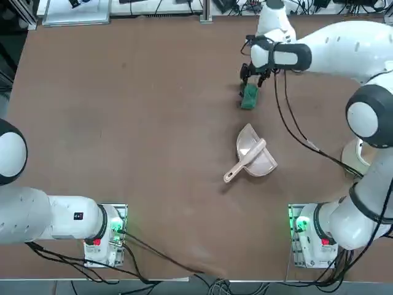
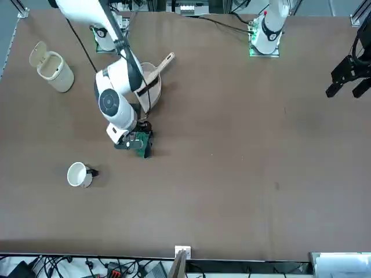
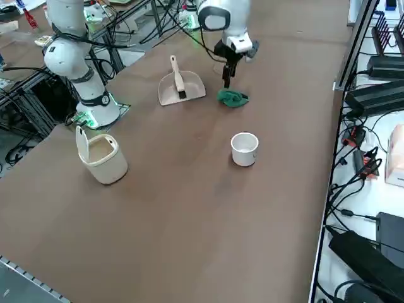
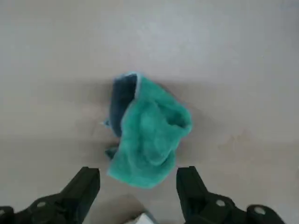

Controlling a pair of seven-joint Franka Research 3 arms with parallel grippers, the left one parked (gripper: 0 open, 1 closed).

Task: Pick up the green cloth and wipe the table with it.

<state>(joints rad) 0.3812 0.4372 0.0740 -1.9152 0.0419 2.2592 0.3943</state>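
Two open fingers (image 4: 85,189) of my right gripper (image 4: 138,173) are hovering near one green cloth (image 4: 150,135) on one table (image 1: 153,153).

Right side view: white bench (image 3: 360,208) running down the right, black equipment cases (image 3: 382,98) standing on it among tangled dark cables (image 3: 341,189), with a dark grey box (image 3: 391,237) near them. Top view: pale silver panel (image 1: 77,12) at upper left, upright metal post (image 1: 206,11) right of it. Front view: blue-grey floor (image 2: 8,29) at upper left, metal framing strut (image 2: 178,263) low centre.
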